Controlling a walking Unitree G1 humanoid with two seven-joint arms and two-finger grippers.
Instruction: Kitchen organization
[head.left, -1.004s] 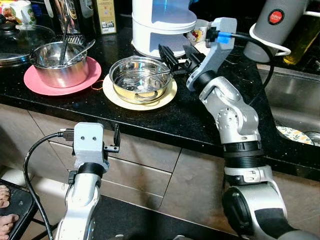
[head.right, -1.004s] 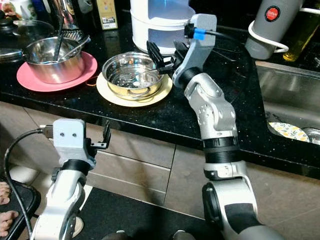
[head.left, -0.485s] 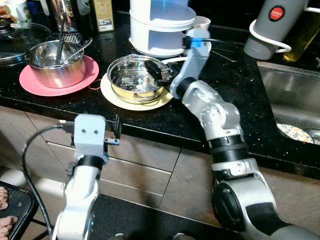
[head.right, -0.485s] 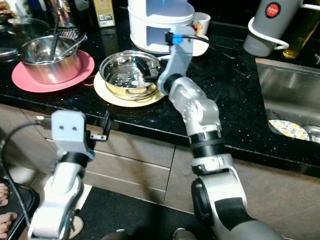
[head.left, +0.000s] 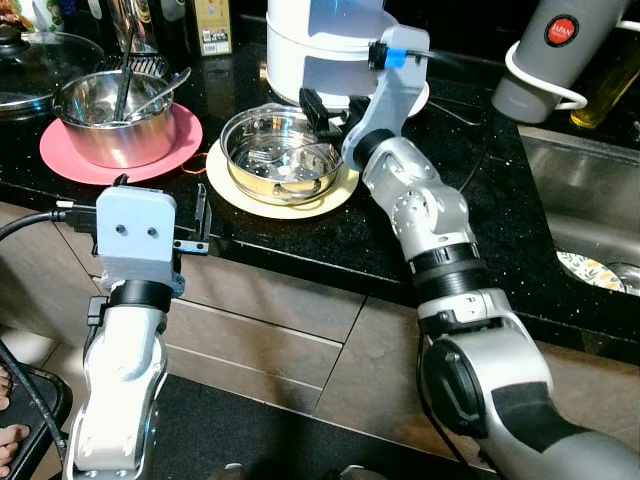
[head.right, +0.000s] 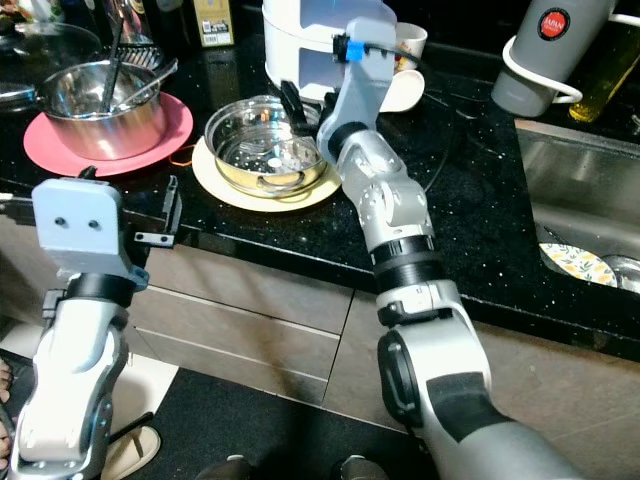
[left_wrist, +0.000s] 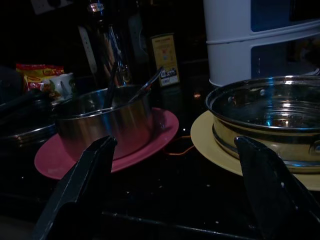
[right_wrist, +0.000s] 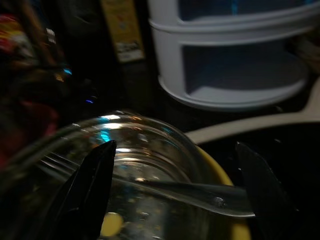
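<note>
A steel bowl (head.left: 283, 157) sits on a yellow plate (head.left: 300, 205) on the black counter, with a fork (right_wrist: 200, 192) lying inside it. My right gripper (head.left: 330, 110) hovers over the bowl's far right rim, open; in the right wrist view the fork's handle lies between the spread fingers (right_wrist: 90, 195). My left gripper (left_wrist: 170, 200) is open and empty, held just before the counter's front edge, facing a steel pot (left_wrist: 105, 122) on a pink plate (left_wrist: 160, 135). That pot (head.left: 112, 120) holds a few utensils.
A white stacked container (head.left: 320, 40) stands right behind the bowl. A glass lid (head.left: 35, 60) lies at the far left. A grey kettle (head.left: 550, 50), an oil bottle (head.left: 612, 65) and a sink (head.left: 590, 200) with a patterned plate (head.left: 585, 268) are on the right. Drawers (head.left: 260, 330) run below the counter.
My right gripper dipped into the bowl half a second ago and now sits higher, at its far rim. My left arm has risen toward the counter edge. The camera also shifted.
</note>
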